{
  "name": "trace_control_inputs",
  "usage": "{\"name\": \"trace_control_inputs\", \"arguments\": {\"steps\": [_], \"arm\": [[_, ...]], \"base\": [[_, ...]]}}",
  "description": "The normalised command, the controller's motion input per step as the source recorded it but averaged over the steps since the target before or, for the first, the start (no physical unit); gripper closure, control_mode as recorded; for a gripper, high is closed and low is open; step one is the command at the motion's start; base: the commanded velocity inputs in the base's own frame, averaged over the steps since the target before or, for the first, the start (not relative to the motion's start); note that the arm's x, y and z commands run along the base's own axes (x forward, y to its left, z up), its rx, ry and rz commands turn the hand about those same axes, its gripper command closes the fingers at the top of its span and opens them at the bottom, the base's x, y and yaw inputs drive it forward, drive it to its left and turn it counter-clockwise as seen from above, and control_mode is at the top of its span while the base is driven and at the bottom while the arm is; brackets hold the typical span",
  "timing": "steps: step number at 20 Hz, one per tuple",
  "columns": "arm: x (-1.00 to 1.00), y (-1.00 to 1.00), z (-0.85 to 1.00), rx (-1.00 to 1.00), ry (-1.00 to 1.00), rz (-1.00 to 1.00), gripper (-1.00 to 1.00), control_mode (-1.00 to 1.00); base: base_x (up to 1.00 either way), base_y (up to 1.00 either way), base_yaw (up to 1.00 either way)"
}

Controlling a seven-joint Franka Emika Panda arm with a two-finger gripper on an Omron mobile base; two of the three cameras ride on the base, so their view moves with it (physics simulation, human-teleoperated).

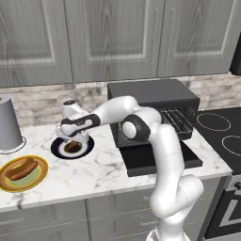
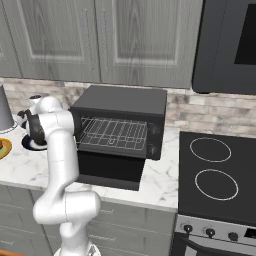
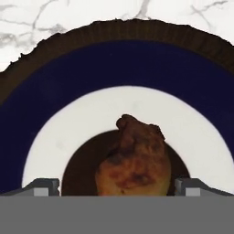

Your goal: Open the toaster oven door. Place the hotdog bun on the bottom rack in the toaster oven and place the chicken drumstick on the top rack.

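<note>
Left base view: arm bent leftward, hand lowered over the dark-rimmed plate (image 1: pixel 59 149). Gripper (image 1: pixel 73 141) fully open, fingertips (image 3: pixel 43 187) flanking the chicken drumstick (image 3: pixel 135 160) on that plate, grasping nothing. Beyond, toaster oven door (image 1: pixel 160 160) lies open.

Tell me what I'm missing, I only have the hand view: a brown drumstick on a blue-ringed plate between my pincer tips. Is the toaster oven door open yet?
Observer: Yes. In the right base view the toaster oven door lies folded down flat on the counter, and wire racks show inside the toaster oven.
Operator: Where is the hotdog bun?
Observer: On a yellow plate at the counter's left end, the hotdog bun untouched, left of your plate.
Operator: Anything near the bun?
Observer: A grey paper towel roll stands behind it by the wall.
Operator: How does my pincer sit?
Observer: The pincer hangs open just above the chicken drumstick, one tip on each side.
</note>
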Motion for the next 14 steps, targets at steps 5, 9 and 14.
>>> {"name": "trace_control_inputs", "arguments": {"steps": [5, 9, 14], "arm": [[0.00, 0.00, -0.08, 0.00, 0.00, 0.00, 1.00, -1.00], [0.00, 0.00, 0.02, 0.00, -0.01, 0.00, 1.00, -1.00], [-0.39, -0.14, 0.64, 0.00, -0.13, 0.00, 1.00, -1.00]], "base": [[0.00, 0.00, 0.00], [0.00, 0.00, 0.00], [0.00, 0.00, 0.00]]}}
